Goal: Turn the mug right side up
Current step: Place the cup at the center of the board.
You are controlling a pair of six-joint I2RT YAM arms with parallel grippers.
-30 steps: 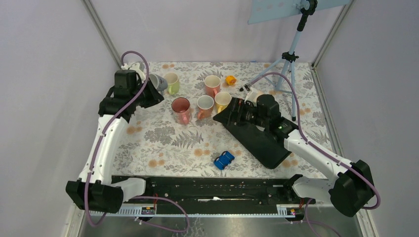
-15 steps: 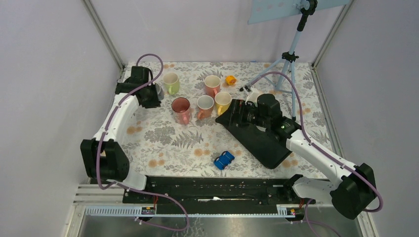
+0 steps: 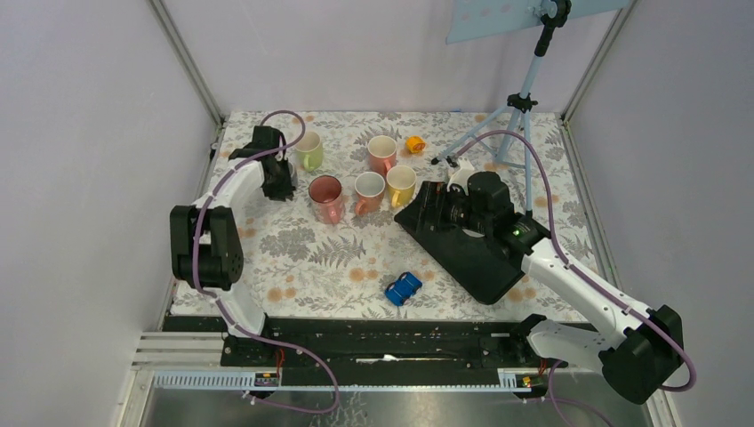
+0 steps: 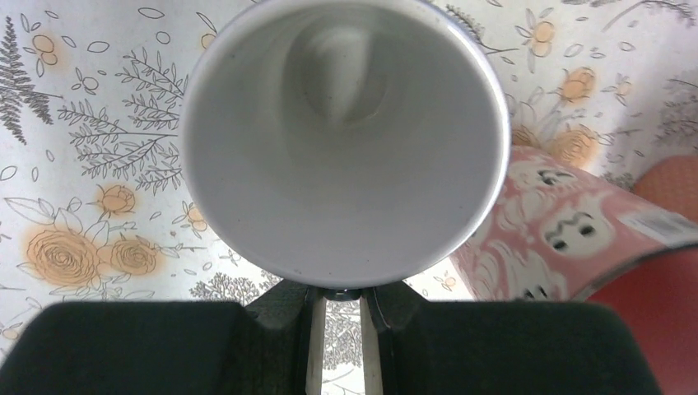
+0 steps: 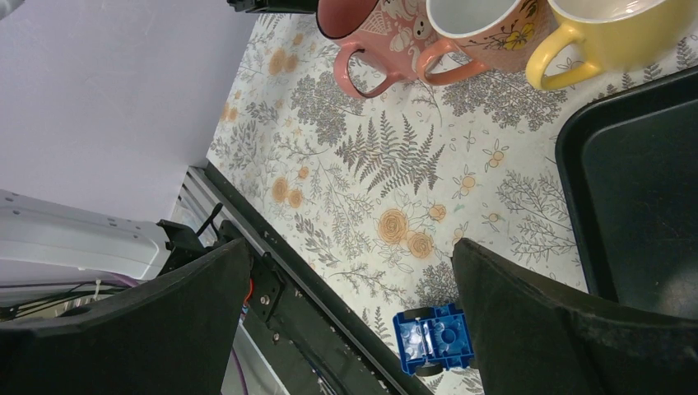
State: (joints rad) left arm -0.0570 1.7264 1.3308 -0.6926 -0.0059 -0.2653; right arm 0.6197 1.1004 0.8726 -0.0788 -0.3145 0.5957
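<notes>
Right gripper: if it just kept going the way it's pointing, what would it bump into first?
Probably the bare floral tablecloth: the open right gripper frames it, with the blue toy car just beside that line. Depth is hard to judge.

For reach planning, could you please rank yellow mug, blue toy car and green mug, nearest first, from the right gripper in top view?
1. yellow mug, just left of the right gripper
2. blue toy car, near side
3. green mug, far left

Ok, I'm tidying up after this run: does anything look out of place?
Only the black tray, which lies diagonal to the edges of the table on its right side. No spill or damage shows.
</notes>
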